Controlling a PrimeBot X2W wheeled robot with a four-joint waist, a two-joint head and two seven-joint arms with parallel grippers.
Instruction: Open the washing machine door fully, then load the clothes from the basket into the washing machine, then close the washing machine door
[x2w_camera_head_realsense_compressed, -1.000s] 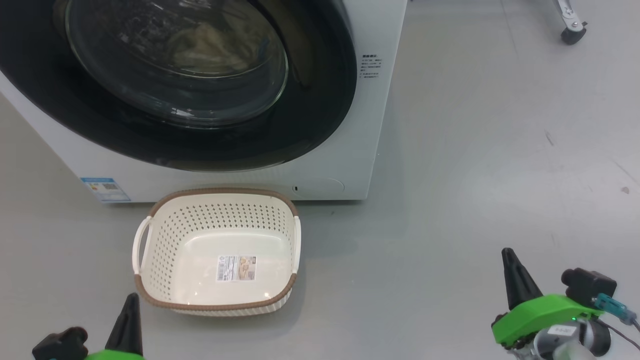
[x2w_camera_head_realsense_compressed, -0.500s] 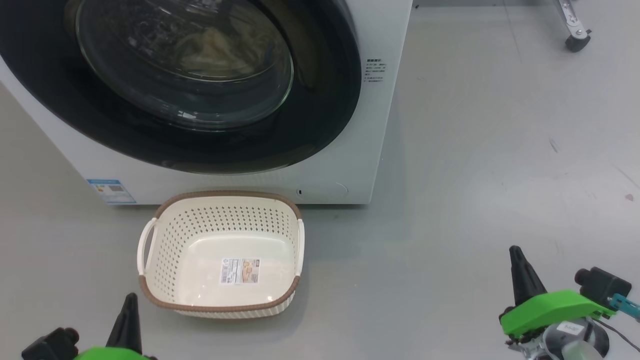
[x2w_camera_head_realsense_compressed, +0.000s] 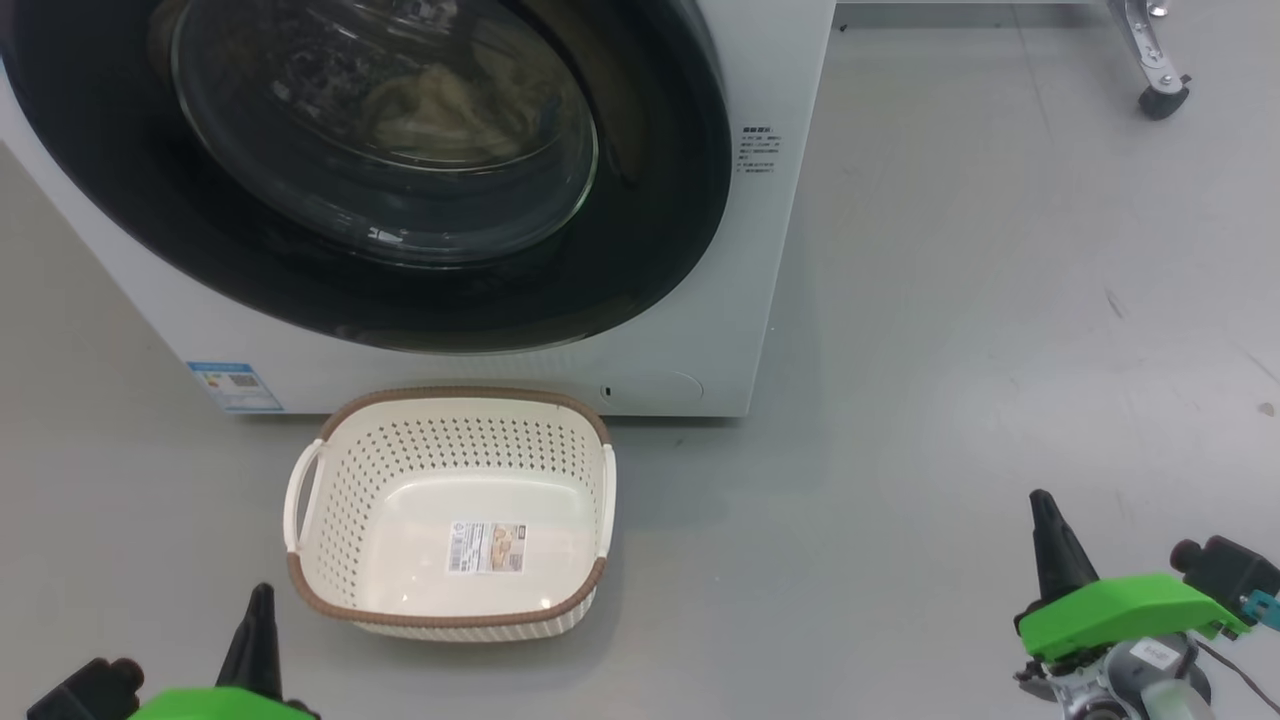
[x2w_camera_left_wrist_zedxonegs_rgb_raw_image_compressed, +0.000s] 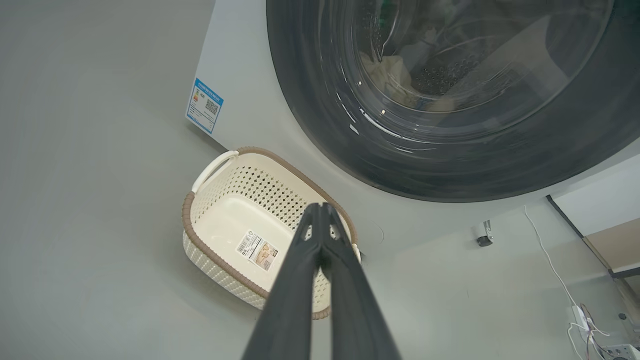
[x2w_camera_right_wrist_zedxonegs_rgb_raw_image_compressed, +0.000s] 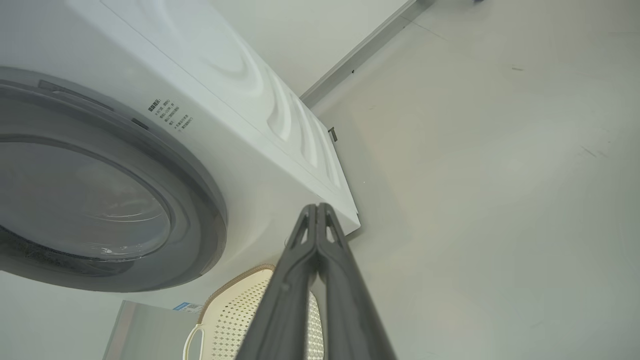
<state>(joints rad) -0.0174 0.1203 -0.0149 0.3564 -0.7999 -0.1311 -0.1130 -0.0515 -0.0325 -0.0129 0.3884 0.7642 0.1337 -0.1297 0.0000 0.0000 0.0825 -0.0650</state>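
Observation:
The washing machine (x2w_camera_head_realsense_compressed: 700, 300) stands at the upper left with its door (x2w_camera_head_realsense_compressed: 650, 230) lying flat against its front. Cream clothes (x2w_camera_head_realsense_compressed: 440, 95) show through the glass, inside the drum. On the floor in front sits the basket (x2w_camera_head_realsense_compressed: 450, 393), with just a paper label on its bottom. My left gripper (x2w_camera_head_realsense_compressed: 260, 600) is shut at the lower left, just left of the basket's near corner. Far to the right, my right gripper (x2w_camera_head_realsense_compressed: 1043, 505) is shut over bare floor. In the left wrist view the shut left gripper (x2w_camera_left_wrist_zedxonegs_rgb_raw_image_compressed: 320, 207) points over the basket (x2w_camera_left_wrist_zedxonegs_rgb_raw_image_compressed: 187, 220) toward the door (x2w_camera_left_wrist_zedxonegs_rgb_raw_image_compressed: 310, 100). The right gripper (x2w_camera_right_wrist_zedxonegs_rgb_raw_image_compressed: 316, 207) aims at the machine's lower corner (x2w_camera_right_wrist_zedxonegs_rgb_raw_image_compressed: 345, 220).
A caster on a metal leg (x2w_camera_head_realsense_compressed: 1160, 95) stands at the far right. The left wrist view shows a cable and a power strip (x2w_camera_left_wrist_zedxonegs_rgb_raw_image_compressed: 580, 315) on the floor beside the machine. Open grey floor spreads to the right of the basket.
The whole head picture has slid a little down and to the right, so the camera moved. Both grippers stay shut, and the basket and door keep their places.

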